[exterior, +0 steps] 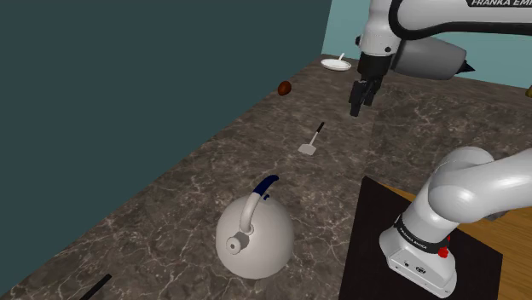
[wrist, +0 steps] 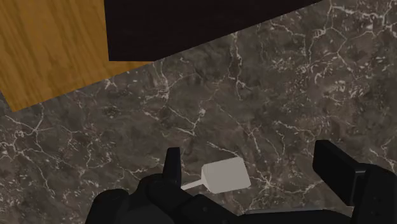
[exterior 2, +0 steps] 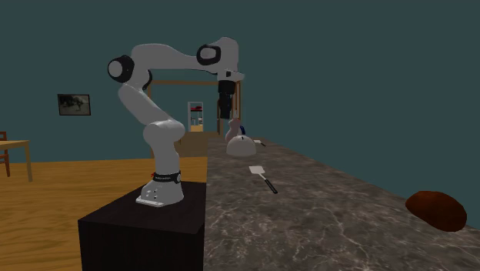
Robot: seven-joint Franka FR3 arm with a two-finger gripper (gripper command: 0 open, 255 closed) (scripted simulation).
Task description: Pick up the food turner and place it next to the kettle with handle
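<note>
I see end effector (exterior: pixel 359 108) wide open w/ nothing held, above food turner (exterior: pixel 309 147) on worktop (exterior: pixel 170 213); kettle (exterior: pixel 254 239) well apart

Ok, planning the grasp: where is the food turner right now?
In the shoulder view, the food turner lies on the counter, between the kettle and the raised end effector.

In the wrist view my tool (wrist: pixel 251 154) hides the food turner (wrist: pixel 224 176) handle's end. The shoulder view's bottom edge cuts a dark stick (exterior: pixel 95 286).

The food turner (exterior: pixel 313 139), pale-bladed and dark-handled, lies flat, apart from the white kettle (exterior: pixel 256 240).
</note>
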